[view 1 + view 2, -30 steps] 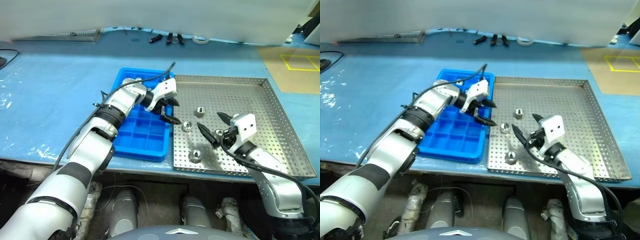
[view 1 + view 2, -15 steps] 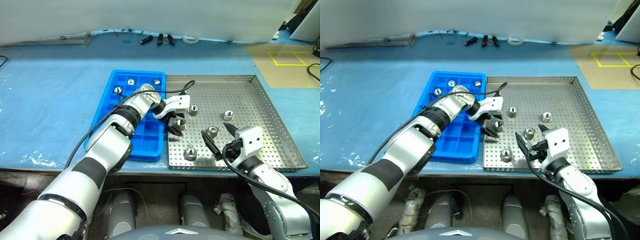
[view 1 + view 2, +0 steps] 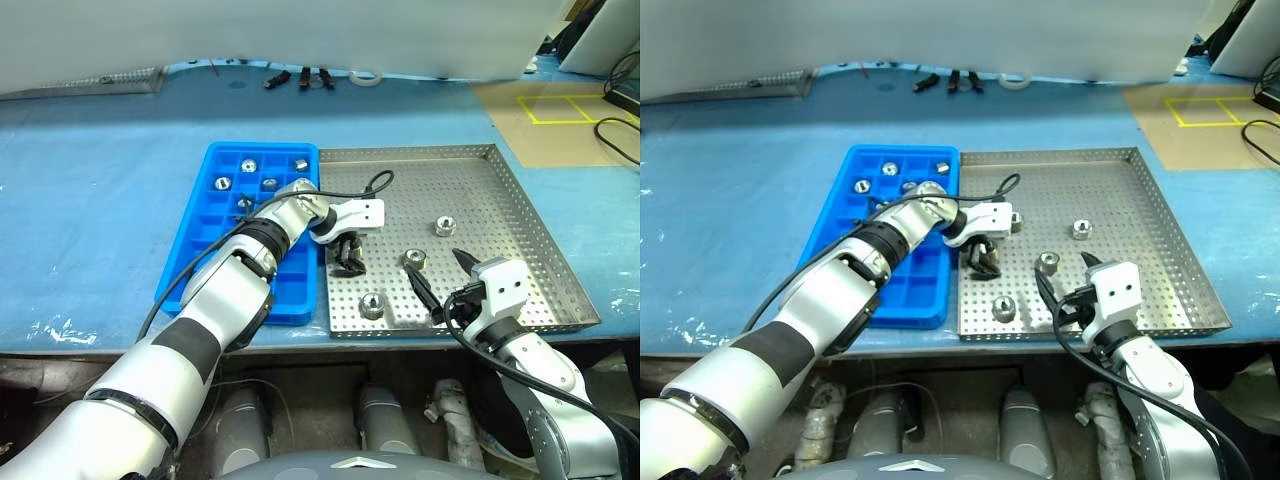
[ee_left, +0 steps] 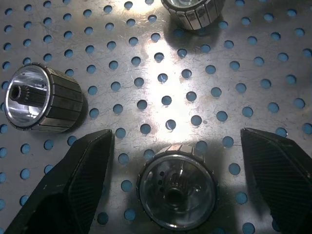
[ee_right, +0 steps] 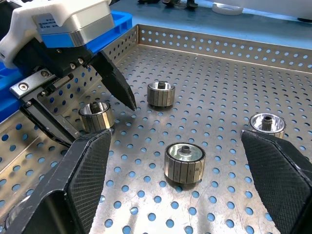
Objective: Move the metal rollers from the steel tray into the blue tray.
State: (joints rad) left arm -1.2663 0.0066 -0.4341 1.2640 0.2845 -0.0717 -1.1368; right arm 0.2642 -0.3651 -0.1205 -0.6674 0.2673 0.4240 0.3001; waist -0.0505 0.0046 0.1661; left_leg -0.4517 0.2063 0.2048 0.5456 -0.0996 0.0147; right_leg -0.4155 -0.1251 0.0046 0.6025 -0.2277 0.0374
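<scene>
The steel tray (image 3: pixel 480 195) holds several loose metal rollers, among them one (image 3: pixel 445 226) near the middle, one (image 3: pixel 415 258) closer to me and one (image 3: pixel 373 303) by the near rim. My left gripper (image 3: pixel 348 258) points down into the tray's left part, open. A roller (image 4: pixel 176 187) stands upright between its fingers, touching neither. Two more rollers (image 4: pixel 41 97) lie just beyond it. My right gripper (image 3: pixel 440 280) hovers open and empty over the tray's near edge, facing a roller (image 5: pixel 184 161). The blue tray (image 3: pixel 205 225) lies left of the steel tray, with several rollers (image 3: pixel 247 165) in its far compartments.
A pale blue sheet (image 3: pixel 90 200) covers the table. Small black tools (image 3: pixel 300 76) and a tape ring (image 3: pixel 365 76) lie along the back edge. A perforated metal strip (image 3: pixel 100 82) sits at the back left. A tan sheet with yellow markings (image 3: pixel 545 105) lies on the table at the right.
The head camera has swung, shifting the whole picture. My left gripper has moved from the blue tray's edge over the steel tray and sunk around a roller. The right gripper has drawn back slightly.
</scene>
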